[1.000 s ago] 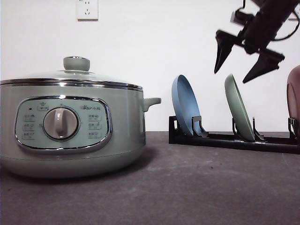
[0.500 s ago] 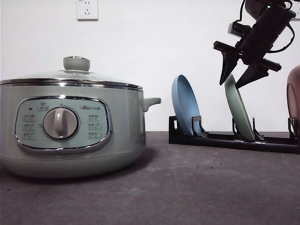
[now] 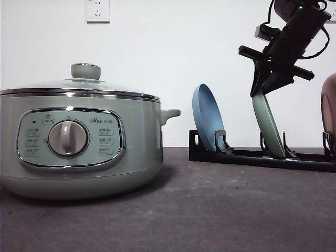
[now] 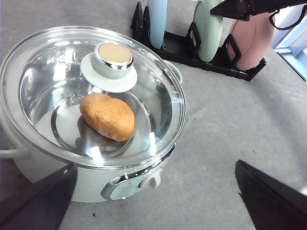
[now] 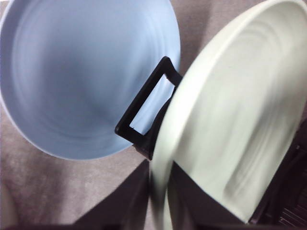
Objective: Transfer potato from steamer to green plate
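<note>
The potato [image 4: 107, 116] lies inside the steamer [image 3: 79, 142], seen through its glass lid [image 4: 57, 72], which is on. My left gripper [image 4: 154, 165] hangs open in front of the steamer [image 4: 86, 182], its dark fingers [image 4: 38, 201] wide apart on either side of the dial. The green plate [image 3: 268, 128] stands on edge in a black rack [image 3: 252, 157]. My right gripper [image 3: 264, 89] is shut on the plate's top rim. In the right wrist view its fingers [image 5: 129, 201] sit either side of the green plate's [image 5: 240, 110] edge.
A blue plate [image 3: 207, 123] stands in the rack left of the green one, and a pink plate [image 4: 252, 40] stands at the right end. The steamer's side handle [image 3: 170, 114] points toward the rack. Bare dark tabletop [image 3: 210, 210] lies in front.
My right gripper has come down from above the rack onto the green plate's top rim, and its fingers have gone from wide apart to shut on it.
</note>
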Motion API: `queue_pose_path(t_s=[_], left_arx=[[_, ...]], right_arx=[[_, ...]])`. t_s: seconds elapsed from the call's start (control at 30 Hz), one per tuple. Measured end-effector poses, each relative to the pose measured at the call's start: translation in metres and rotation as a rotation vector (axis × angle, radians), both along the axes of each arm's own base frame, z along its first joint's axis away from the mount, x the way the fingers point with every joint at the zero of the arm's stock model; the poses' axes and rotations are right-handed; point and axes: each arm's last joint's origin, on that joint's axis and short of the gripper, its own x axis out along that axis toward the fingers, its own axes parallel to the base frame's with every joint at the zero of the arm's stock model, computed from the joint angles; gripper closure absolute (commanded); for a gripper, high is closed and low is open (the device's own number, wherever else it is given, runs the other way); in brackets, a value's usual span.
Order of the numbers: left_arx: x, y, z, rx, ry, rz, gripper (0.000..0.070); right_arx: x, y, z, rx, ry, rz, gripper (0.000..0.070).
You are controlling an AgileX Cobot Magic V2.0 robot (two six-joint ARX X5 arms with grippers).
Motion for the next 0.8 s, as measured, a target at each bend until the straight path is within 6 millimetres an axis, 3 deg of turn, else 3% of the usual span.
queue_pose_path(t_s=[0.33,0.8], left_arx=[[0.000,0.000,0.000,0.000,0.000,0.000,0.0028],[0.000,0.000,0.000,0.000,0.000,0.000,0.0028]], right_arx=[[-0.003,0.001,0.006,0.037,-0.004,0.012,0.0692],[-0.053,-0.002,0.085,0.114,-0.216,0.067,0.0692]])
